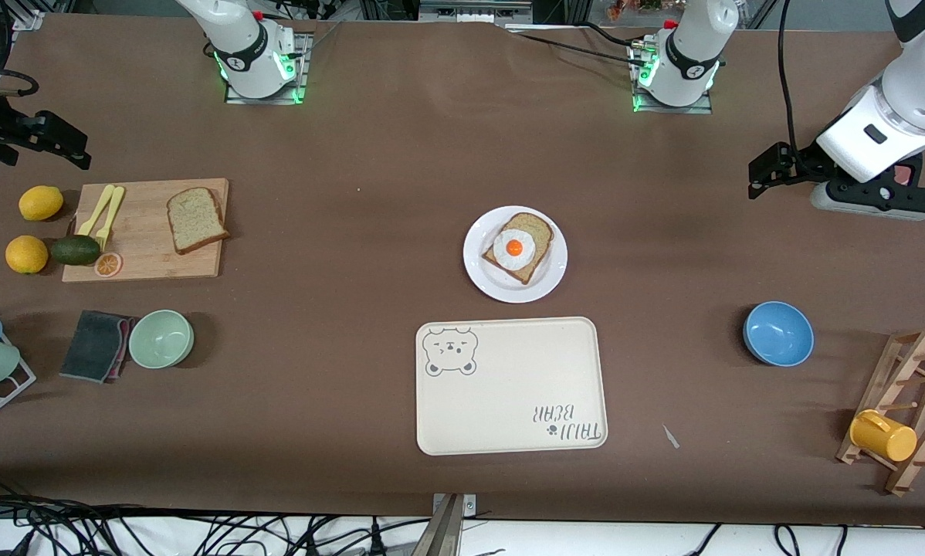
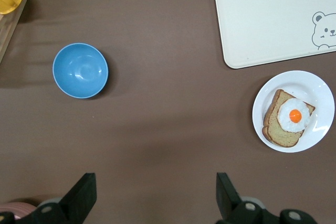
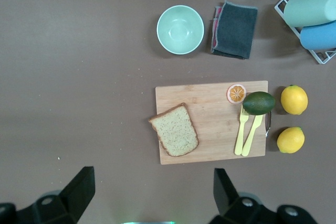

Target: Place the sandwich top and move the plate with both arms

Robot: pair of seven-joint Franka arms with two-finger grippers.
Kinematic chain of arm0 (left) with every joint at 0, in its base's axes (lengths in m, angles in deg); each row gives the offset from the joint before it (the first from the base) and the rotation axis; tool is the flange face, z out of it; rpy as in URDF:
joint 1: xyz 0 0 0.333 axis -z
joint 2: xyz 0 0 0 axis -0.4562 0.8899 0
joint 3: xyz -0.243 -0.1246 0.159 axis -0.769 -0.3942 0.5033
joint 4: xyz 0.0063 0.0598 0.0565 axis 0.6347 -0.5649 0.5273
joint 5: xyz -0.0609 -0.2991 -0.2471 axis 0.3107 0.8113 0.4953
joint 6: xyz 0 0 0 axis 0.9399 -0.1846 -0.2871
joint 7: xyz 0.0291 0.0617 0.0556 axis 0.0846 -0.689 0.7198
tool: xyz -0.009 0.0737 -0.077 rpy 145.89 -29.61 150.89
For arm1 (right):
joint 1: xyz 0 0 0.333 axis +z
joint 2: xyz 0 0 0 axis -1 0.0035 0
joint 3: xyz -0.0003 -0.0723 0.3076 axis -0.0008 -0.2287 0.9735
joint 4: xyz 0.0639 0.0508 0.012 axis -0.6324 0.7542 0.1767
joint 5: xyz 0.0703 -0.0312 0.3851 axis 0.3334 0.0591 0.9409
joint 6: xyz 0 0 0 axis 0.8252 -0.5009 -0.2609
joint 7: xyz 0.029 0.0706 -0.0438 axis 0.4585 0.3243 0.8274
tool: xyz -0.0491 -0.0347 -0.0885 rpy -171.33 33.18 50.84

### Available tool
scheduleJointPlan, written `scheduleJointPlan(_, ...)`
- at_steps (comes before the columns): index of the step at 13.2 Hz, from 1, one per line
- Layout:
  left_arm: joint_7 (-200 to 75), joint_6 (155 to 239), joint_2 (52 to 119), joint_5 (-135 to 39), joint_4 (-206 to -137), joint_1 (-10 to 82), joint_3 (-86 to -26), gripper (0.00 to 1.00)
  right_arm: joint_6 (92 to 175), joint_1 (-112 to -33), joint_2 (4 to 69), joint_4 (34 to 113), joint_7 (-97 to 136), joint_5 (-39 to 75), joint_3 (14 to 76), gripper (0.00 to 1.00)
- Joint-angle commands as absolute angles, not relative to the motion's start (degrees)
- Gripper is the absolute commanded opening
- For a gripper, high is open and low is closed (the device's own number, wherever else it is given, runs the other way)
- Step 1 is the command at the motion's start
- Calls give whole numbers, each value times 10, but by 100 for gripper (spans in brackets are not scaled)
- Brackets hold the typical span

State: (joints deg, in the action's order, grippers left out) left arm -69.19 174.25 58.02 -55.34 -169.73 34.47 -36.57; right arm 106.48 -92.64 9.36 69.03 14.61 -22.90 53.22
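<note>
Nothing done yet: sandwich top (image 3: 174, 130) unlifted, apart from your wide right gripper (image 3: 148, 195) fingers; plate (image 2: 320, 90) unmoved, clear of wide left gripper (image 2: 156, 198) fingers.

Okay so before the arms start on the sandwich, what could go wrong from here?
1. The sandwich top lies flat on the cutting board close to the yellow fork and knife; the open right hand may struggle to grip it or could bump them.
2. The fried egg sits loose on the bread slice, so it might slide when covered or moved.
3. The open left hand waits apart; mistimed lifting could tilt the plate.
</note>
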Motion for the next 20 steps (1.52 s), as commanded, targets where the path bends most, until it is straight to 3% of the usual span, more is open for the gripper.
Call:
scheduleJointPlan(1, -683, 1734, 583, -574, -1689, 346, -370, 100, 1062, -928, 95, 683, 156, -209, 529, 100)
scheduleJointPlan(20, -680, 1734, 582, -574, -1689, 346, -371, 100, 1058, -932, 117, 673, 145, -201, 530, 100)
